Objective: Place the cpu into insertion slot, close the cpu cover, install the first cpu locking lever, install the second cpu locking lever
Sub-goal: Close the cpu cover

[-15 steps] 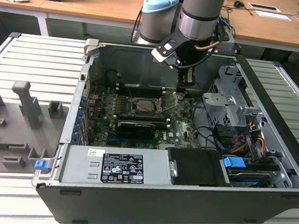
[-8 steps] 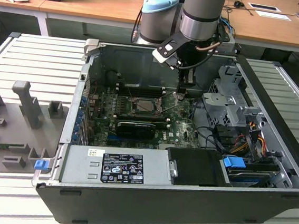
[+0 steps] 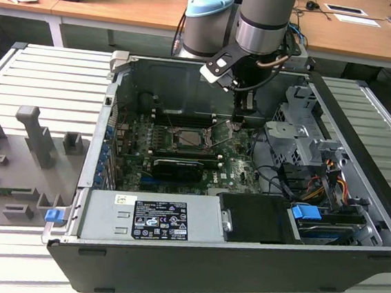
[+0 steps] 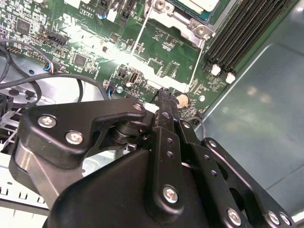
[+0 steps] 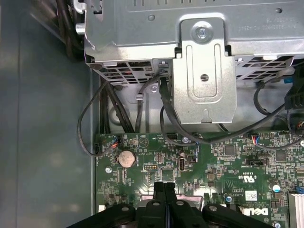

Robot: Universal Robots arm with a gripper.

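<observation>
Your open, dark steel computer case (image 3: 238, 279) holds the green motherboard (image 3: 134, 151), a boxy silver power supply (image 3: 154, 219) and a folded sheet-metal drive cage (image 3: 290, 138). On the board, the cpu (image 3: 191, 138) lies flat in its socket. Its pale face shows beside the thin silvery cpu cover (image 4: 180, 20) that stands open. Your gripper (image 3: 238, 121) hangs just beside the socket, on the exterior view's right, with its black fingers pressed together.
</observation>
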